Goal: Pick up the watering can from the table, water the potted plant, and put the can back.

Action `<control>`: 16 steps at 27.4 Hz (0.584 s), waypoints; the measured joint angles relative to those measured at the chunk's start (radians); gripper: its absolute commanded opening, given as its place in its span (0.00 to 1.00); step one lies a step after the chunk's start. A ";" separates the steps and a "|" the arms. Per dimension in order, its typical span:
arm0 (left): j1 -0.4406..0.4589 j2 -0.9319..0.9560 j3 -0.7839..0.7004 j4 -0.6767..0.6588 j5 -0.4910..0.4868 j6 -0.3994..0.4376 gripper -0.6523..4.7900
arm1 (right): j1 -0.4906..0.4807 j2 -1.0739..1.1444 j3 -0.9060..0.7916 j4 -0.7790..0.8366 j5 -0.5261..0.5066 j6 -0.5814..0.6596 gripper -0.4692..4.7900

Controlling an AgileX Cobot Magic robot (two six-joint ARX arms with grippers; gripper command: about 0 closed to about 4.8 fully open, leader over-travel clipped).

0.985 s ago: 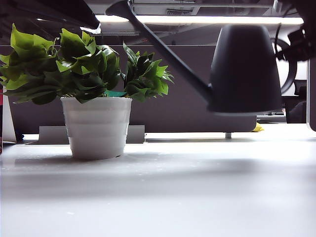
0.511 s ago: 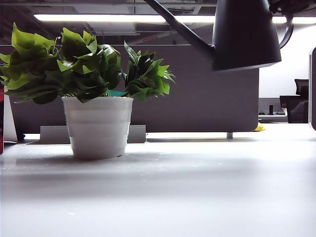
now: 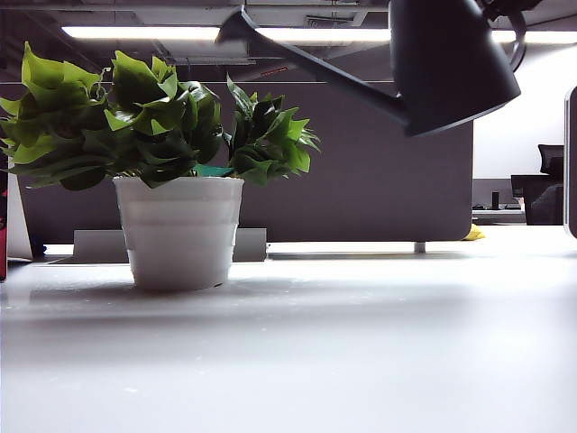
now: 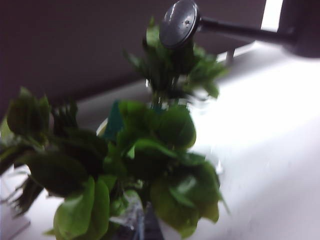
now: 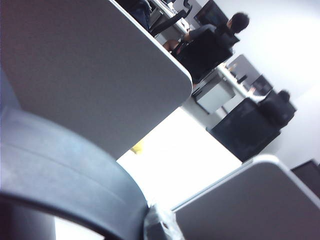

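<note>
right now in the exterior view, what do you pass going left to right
potted plant on the table → spout head of the raised watering can → can body held up by the right gripper; the left gripper is out of this view

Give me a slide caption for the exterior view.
Right gripper tilts the watering can toward the potted plant.

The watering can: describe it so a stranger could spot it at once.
Start from the white table with the dark partition panel behind it. Up on the right, held clear of the tabletop by the right gripper, is the watering can. Unlike the leafy potted plant, it is matte black, with a long thin spout tilted toward the leaves.
</note>
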 measured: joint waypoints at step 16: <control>0.043 0.192 0.104 -0.119 0.007 -0.045 0.11 | 0.055 0.090 0.132 -0.022 0.031 -0.220 0.08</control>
